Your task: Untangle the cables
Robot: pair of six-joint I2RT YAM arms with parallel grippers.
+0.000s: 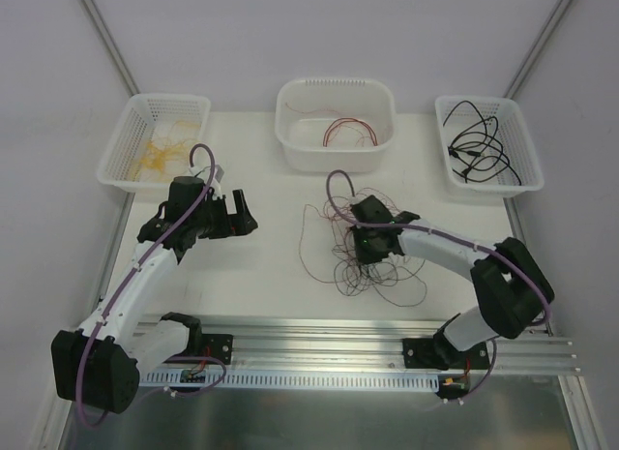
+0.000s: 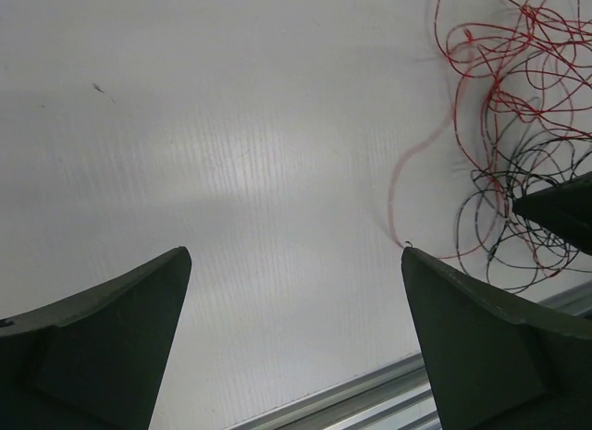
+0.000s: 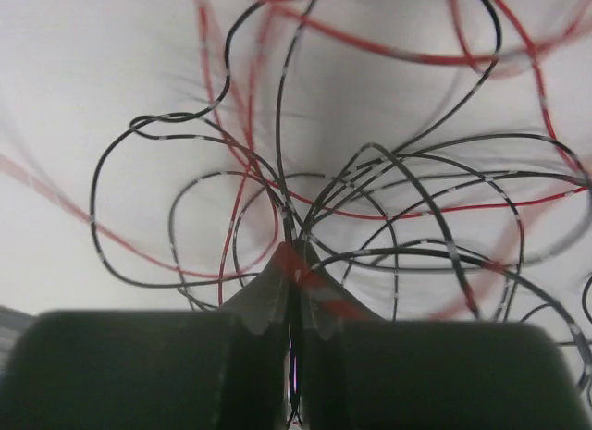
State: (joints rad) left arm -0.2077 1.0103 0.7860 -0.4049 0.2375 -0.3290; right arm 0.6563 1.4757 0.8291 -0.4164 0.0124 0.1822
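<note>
The cables (image 3: 278, 134) run off every edge of the right wrist view, red strands blurred; which strand the right pincer (image 3: 294, 287) pinches cannot be told.

no readable text, no labels, brands, numbers or signs anywhere

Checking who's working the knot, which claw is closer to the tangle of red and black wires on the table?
Right. The right claw is down in the tangle, pinched shut on it; the left claw hangs open over bare table, off to the tangle's left.
</note>
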